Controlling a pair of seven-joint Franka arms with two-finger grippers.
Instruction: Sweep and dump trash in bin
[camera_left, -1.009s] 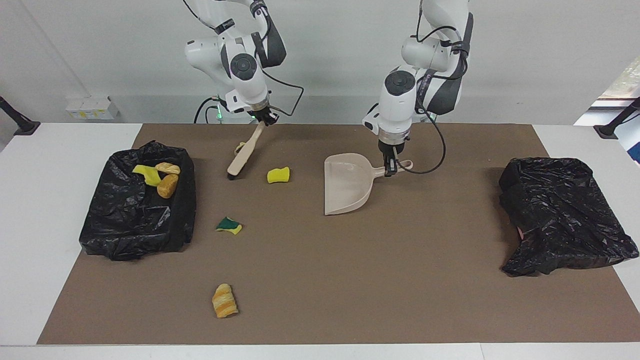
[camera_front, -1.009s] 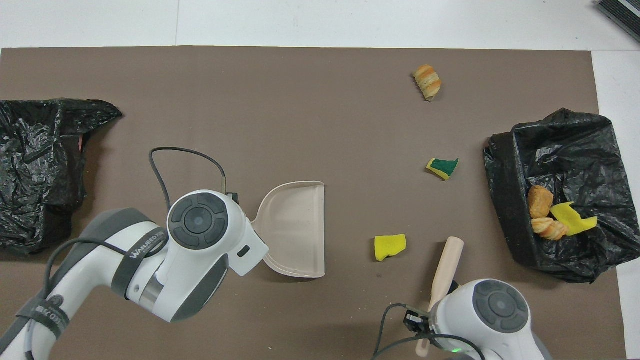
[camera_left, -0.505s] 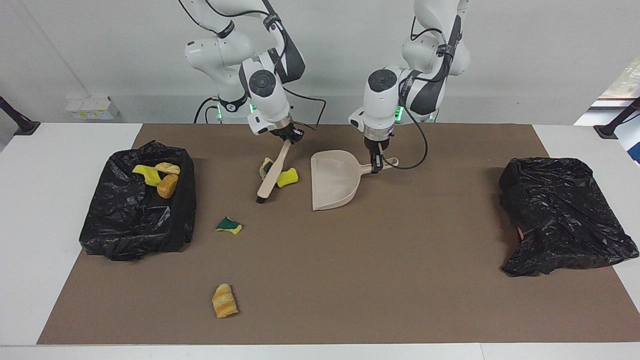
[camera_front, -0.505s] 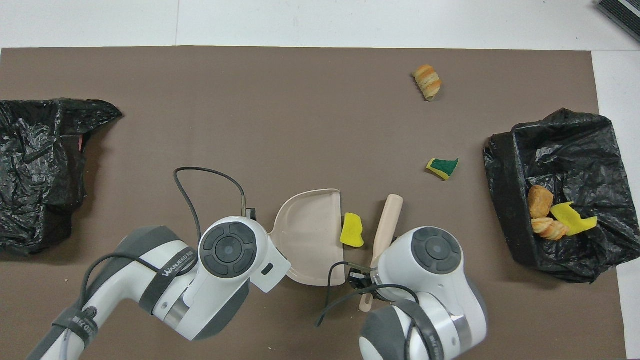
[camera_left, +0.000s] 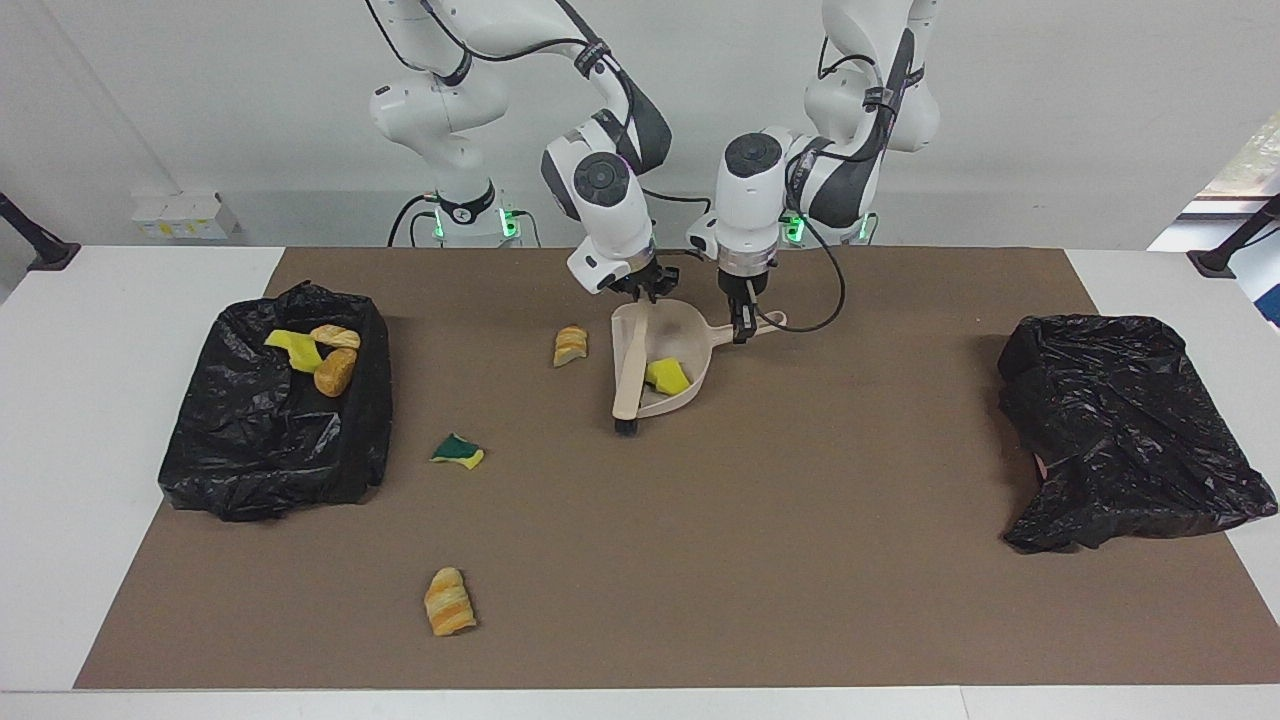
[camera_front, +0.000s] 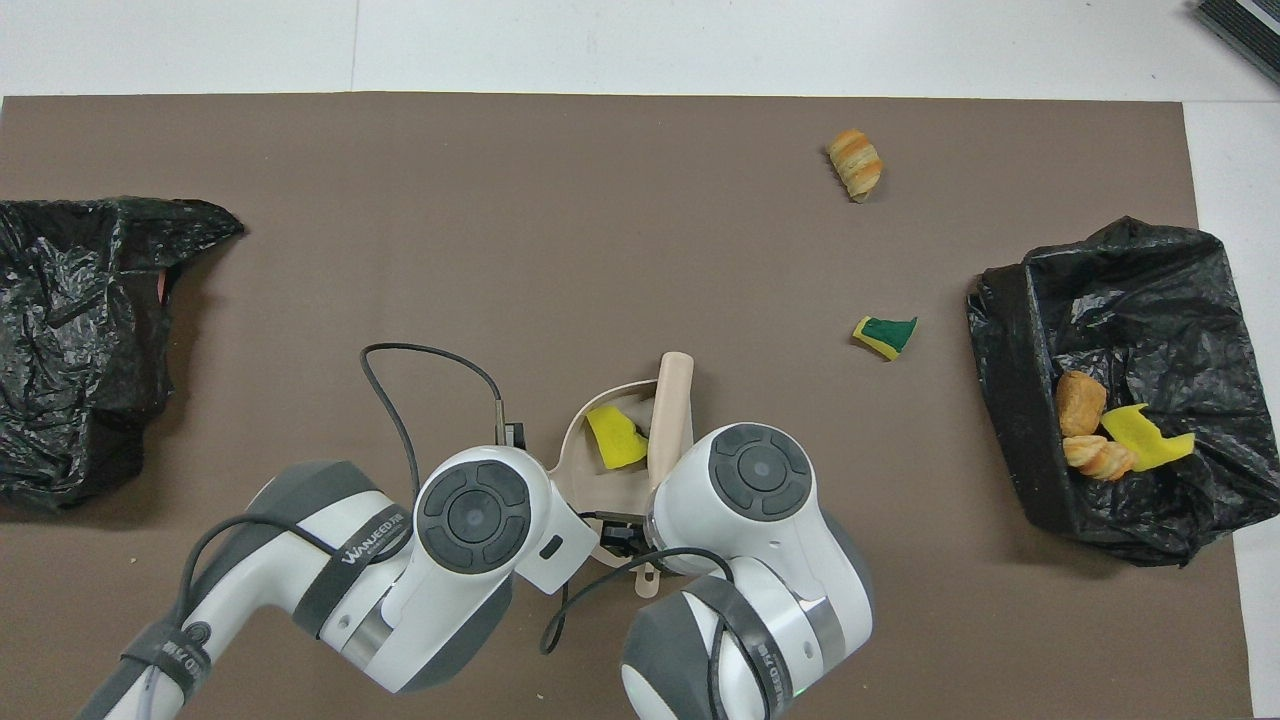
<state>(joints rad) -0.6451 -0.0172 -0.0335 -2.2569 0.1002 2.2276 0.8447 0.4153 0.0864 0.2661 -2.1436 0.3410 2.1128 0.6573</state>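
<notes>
I see my right gripper (camera_left: 643, 290) clamping the brush (camera_left: 630, 365), my left gripper (camera_left: 741, 326) pinching the dustpan (camera_left: 690, 345) handle. A yellow sponge bit (camera_left: 666, 376) lies in the pan, I think touching the brush.

A flat brown rectangular mat (camera_left: 700, 560) covers most of the white table (camera_left: 100, 400). At the left arm's end a crumpled black plastic bag (camera_left: 1120, 430) sits slumped on the mat, one corner spilling onto the white. Nearer the robots, at the right arm's end, a small white wall box (camera_left: 180, 215).

Sponge bit (camera_left: 666, 376) in dustpan (camera_left: 688, 348), brush (camera_left: 630, 368) across its mouth
</notes>
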